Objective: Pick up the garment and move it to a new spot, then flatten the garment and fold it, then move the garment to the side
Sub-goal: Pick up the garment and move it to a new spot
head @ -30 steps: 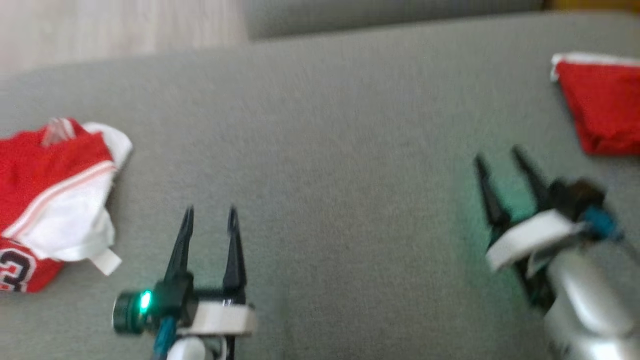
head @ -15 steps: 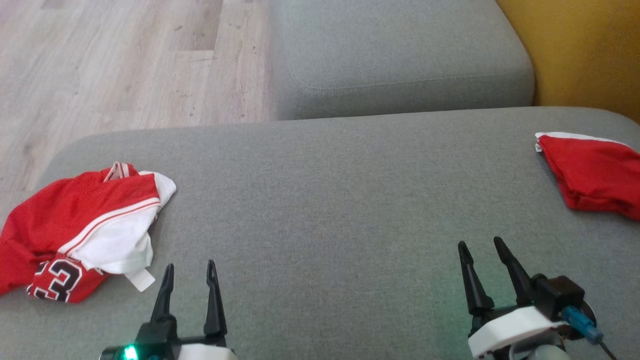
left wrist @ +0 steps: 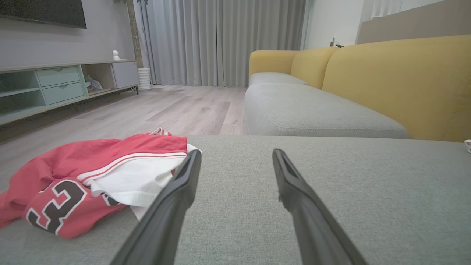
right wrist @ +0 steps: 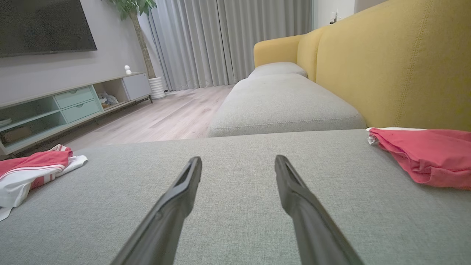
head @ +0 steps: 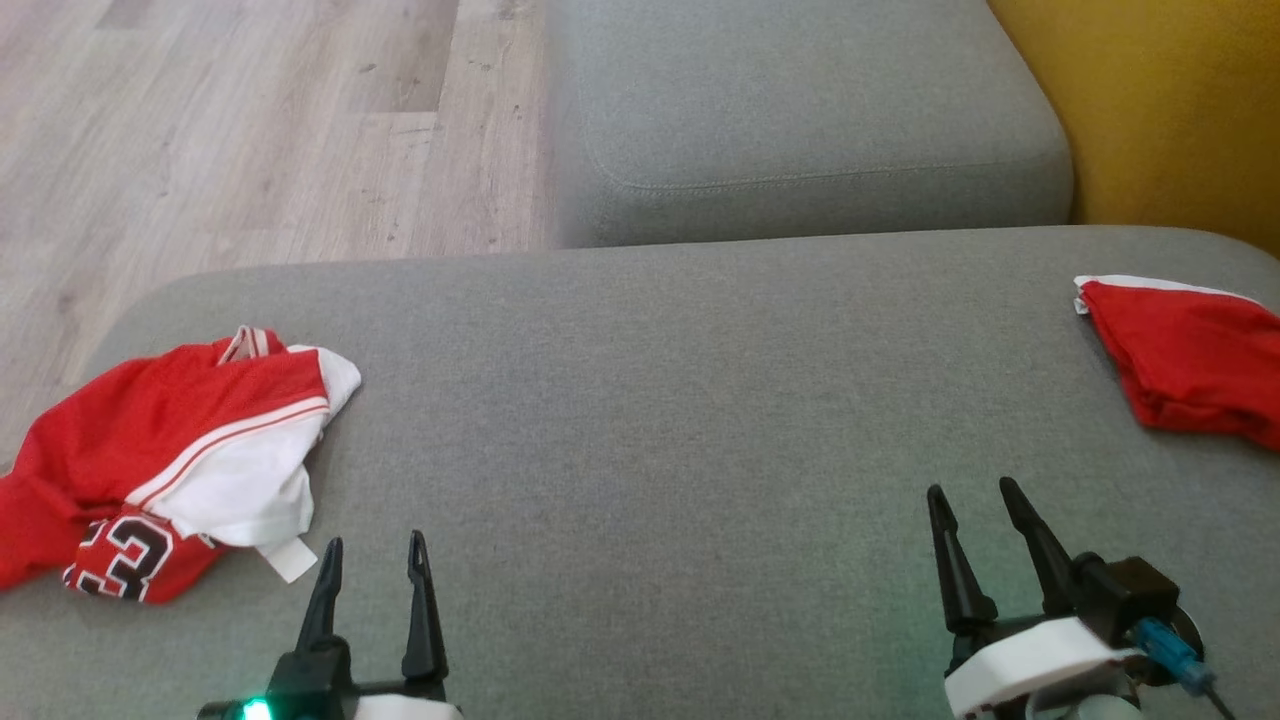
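Crumpled red-and-white jersey (head: 170,460) on grey sofa cushion (head: 650,400) at left, folded red garment (head: 1190,360) far right, left tool (head: 372,545) and right tool (head: 972,487) both open, empty, between them

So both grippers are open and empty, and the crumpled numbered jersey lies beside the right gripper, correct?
No: the head view shows the crumpled numbered jersey beside the left gripper, not the right gripper. Both are open and empty.

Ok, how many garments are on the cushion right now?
2: a crumpled jersey at the left edge, and a folded red garment at the right edge, partly out of frame.
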